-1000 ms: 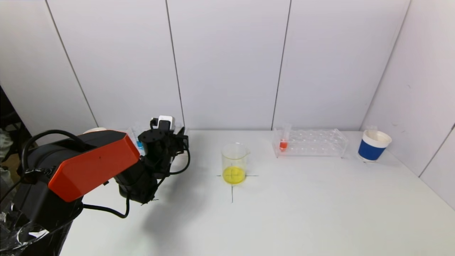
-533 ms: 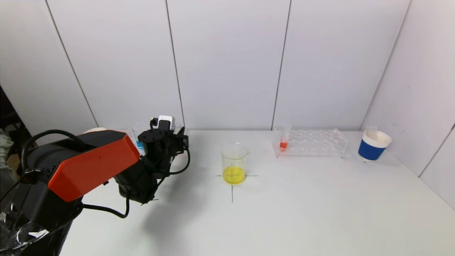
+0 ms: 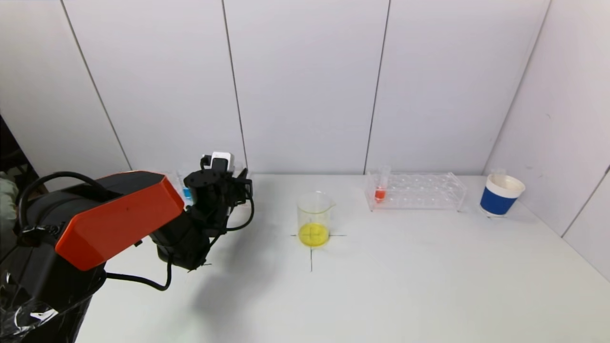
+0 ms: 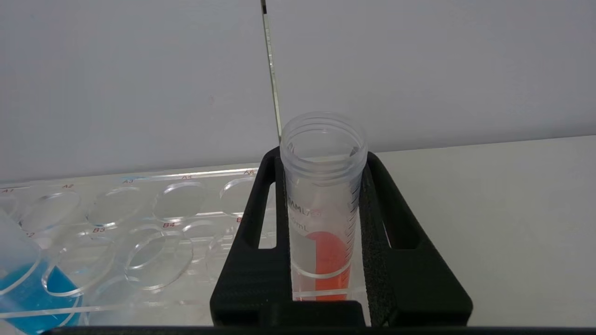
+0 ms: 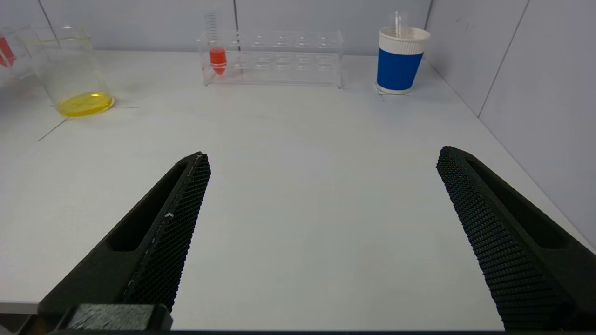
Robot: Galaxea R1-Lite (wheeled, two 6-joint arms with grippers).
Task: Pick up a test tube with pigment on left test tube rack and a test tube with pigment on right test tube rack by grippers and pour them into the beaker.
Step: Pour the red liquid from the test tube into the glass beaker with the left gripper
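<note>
**Left gripper clamped on red tube at left rack; right gripper wide and idle**

Left rack (image 4: 139, 218): clear plastic, at the far left of the table (image 3: 381, 276) against the wall. 1 tube with blue liquid (image 4: 28, 293) stands in it toward its outer end (also seen in the head view, just behind the arm). The holes near it show nothing in them.

Left gripper (image 4: 326, 223): clenched on a tube with red liquid (image 4: 323, 209), 1 finger pressed on each side of the tube wall. The tube is upright, mouth uncapped, red liquid filling the lower part. It is at the rack's inner end; whether its tip sits in a hole or clear of the rack cannot be told.

Beaker (image 3: 314, 216): near the table's middle, upright on a drawn cross, with a shallow layer of yellow liquid. Well apart from both racks.

Right rack (image 3: 417, 190): clear, at the back right. 1 tube with red liquid (image 3: 380, 188) stands upright in its end nearest the beaker.

Cup (image 3: 500, 195): blue with a white rim, right of the right rack, apart from it.

Right gripper (image 5: 321, 232): well above the table's near edge, fingers spread wide, grasping nothing.
</note>
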